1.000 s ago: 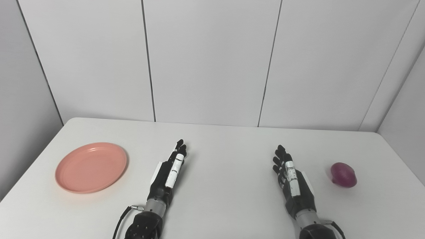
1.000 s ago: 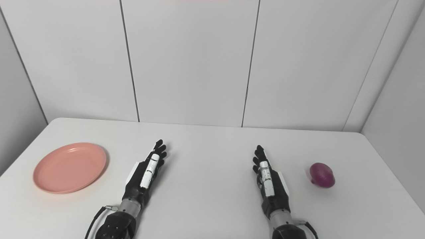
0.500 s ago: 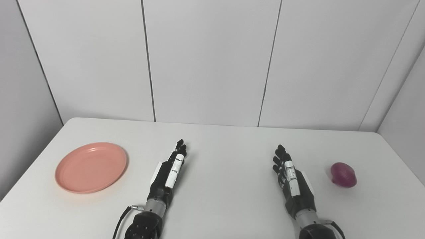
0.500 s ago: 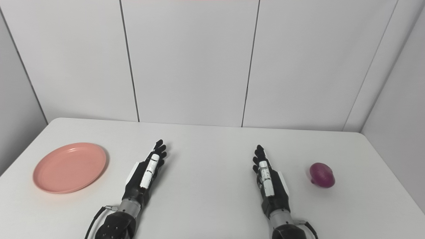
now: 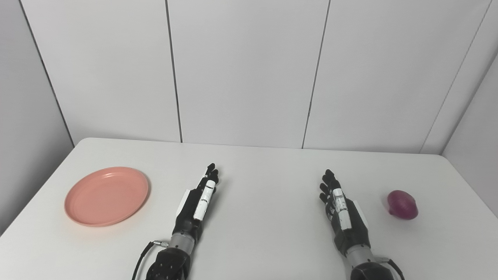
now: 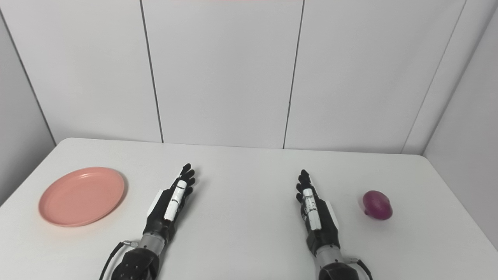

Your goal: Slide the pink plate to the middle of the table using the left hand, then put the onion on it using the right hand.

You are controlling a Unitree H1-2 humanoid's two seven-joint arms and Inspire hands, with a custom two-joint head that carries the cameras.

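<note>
A round pink plate (image 5: 106, 196) lies empty on the left side of the white table (image 5: 264, 171). A purple onion (image 5: 402, 205) rests on the table at the right. My left hand (image 5: 198, 202) lies flat and open to the right of the plate, a clear gap away from it, with fingers stretched forward. Left of the onion, my right hand (image 5: 342, 212) is also open with straight fingers and touches nothing. The plate (image 6: 82, 196), the onion (image 6: 377, 205) and both hands, left (image 6: 171, 204) and right (image 6: 316, 214), show in the right eye view too.
Grey wall panels stand behind the table's far edge (image 5: 249, 146). A black cable (image 5: 141, 256) loops by my left wrist at the near edge.
</note>
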